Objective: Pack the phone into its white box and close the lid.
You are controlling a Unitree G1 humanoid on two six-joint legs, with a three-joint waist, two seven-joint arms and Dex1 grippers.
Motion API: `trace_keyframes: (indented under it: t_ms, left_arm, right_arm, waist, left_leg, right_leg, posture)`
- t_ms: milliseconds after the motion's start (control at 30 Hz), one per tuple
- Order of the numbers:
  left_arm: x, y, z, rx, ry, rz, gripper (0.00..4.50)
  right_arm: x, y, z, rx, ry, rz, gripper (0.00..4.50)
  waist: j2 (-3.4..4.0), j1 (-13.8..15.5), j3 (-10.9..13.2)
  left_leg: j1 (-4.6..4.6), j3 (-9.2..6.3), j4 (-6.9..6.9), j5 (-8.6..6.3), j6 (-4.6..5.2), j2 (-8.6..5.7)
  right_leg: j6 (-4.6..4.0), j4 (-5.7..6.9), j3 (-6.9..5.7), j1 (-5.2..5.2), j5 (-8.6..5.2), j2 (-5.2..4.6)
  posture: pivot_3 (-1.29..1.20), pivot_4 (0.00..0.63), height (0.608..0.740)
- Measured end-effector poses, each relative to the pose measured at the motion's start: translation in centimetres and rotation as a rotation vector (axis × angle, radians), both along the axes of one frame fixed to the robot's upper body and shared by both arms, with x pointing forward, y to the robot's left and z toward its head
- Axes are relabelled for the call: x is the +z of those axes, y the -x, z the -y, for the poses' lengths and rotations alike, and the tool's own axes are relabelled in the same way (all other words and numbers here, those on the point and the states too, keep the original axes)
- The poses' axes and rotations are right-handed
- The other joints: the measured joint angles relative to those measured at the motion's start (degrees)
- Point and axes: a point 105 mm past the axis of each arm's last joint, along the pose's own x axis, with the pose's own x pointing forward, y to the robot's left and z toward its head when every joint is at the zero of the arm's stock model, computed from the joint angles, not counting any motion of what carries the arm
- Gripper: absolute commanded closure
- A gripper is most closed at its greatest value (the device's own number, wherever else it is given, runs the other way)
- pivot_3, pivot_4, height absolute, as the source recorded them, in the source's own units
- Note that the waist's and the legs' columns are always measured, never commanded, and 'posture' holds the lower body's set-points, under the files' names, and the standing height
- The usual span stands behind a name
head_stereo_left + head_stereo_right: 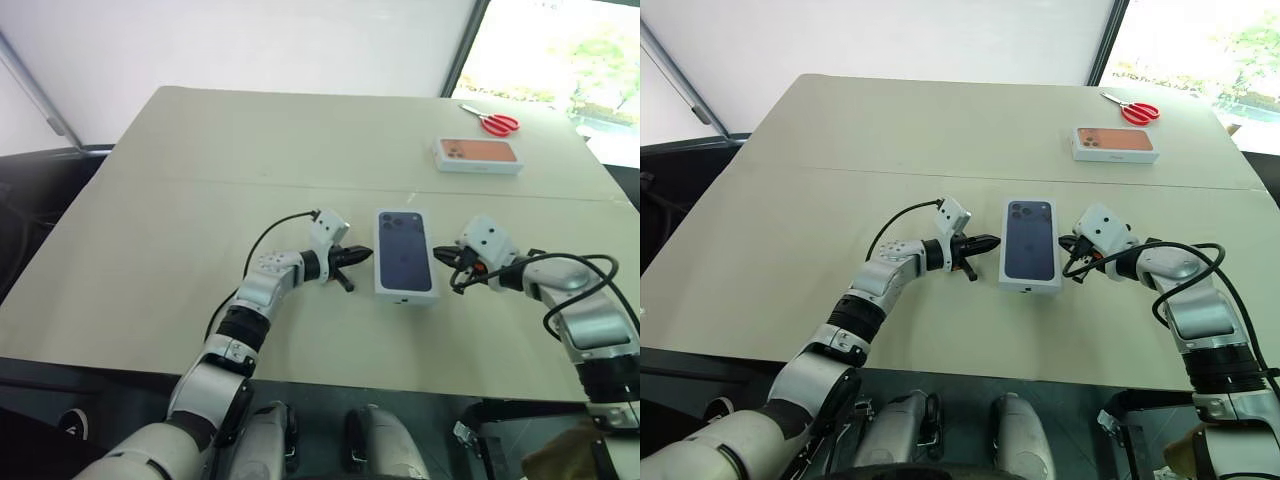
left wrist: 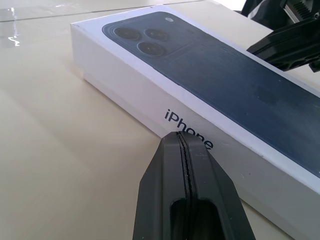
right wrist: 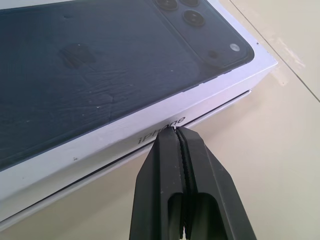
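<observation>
A: Where's the shallow white cardboard lid [image 1: 404,252] with the dark phone picture?

B: Mid-table, seated on its box. The left gripper [image 1: 358,256] at its nine o'clock and the right gripper [image 1: 446,256] at three o'clock are both pinched shut, empty.

A: Anything closer?

B: The right wrist view shows a thin seam under the lid; the head views add an orange-pictured box [image 1: 478,154] and red scissors [image 1: 491,122] at one o'clock.

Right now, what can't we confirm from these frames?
- The phone: whether it is inside; the lid covers the white box.
- Lid seating: right wrist view shows a dark seam on one side; the far sides are out of sight.
- Contact: left gripper and right gripper, both shut, sit at the lid's sides; touching or just short, unclear.
</observation>
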Motion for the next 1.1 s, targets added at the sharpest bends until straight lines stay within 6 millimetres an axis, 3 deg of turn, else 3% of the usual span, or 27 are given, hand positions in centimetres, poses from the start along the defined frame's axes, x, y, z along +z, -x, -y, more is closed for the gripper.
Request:
trace_keyframes:
  t_ms: [167,433,800,1000,1100]
  left_arm:
    - [-0.4,0.0,0.2,0.003,-0.001,-0.013,4.50]
    - [0.9,-0.4,0.8,-0.008,0.005,0.030,4.50]
    - [0.1,-0.4,-0.2,0.004,-0.017,0.021,4.50]
    - [1.1,-1.4,-1.5,0.055,0.014,0.032,4.50]
    - [3.3,-2.4,-1.7,0.090,0.061,0.067,4.50]
  right_arm:
    - [0.0,0.1,0.1,0.002,0.008,0.004,4.44]
    - [-0.5,0.0,0.7,-0.004,0.064,0.003,4.44]
    - [-0.7,0.1,0.5,0.028,0.086,-0.011,4.44]
    - [1.7,-1.5,0.9,-0.011,0.048,0.059,4.44]
    - [3.5,-2.7,1.2,-0.067,-0.031,0.131,4.44]
  waist:
    - [0.00,0.02,0.00]
    - [0.00,0.00,0.00]
    - [0.00,-0.13,0.00]
    - [0.00,-0.10,0.00]
    - [-0.01,-0.06,0.01]
  left_leg:
    - [0.00,0.00,0.01,0.00,0.00,0.00]
    - [-0.01,0.00,0.04,-0.01,0.02,-0.01]
    - [-0.01,0.00,0.07,-0.01,0.02,-0.01]
    - [-0.01,0.00,0.10,-0.01,0.02,0.00]
    - [-0.01,0.00,0.13,-0.01,0.01,0.00]
  right_leg:
    - [0.00,0.00,0.00,0.00,0.00,0.00]
    - [0.01,0.01,-0.01,0.01,0.00,0.01]
    - [0.01,0.07,-0.01,0.01,0.00,0.02]
    - [0.01,0.10,-0.01,0.00,0.00,0.02]
    - [0.01,0.11,-0.01,0.01,0.00,0.02]
  posture:
    - [0.00,0.150,0.740]
    - [0.00,0.150,0.740]
    - [0.00,0.150,0.740]
    - [0.00,0.150,0.740]
    - [0.00,0.150,0.740]
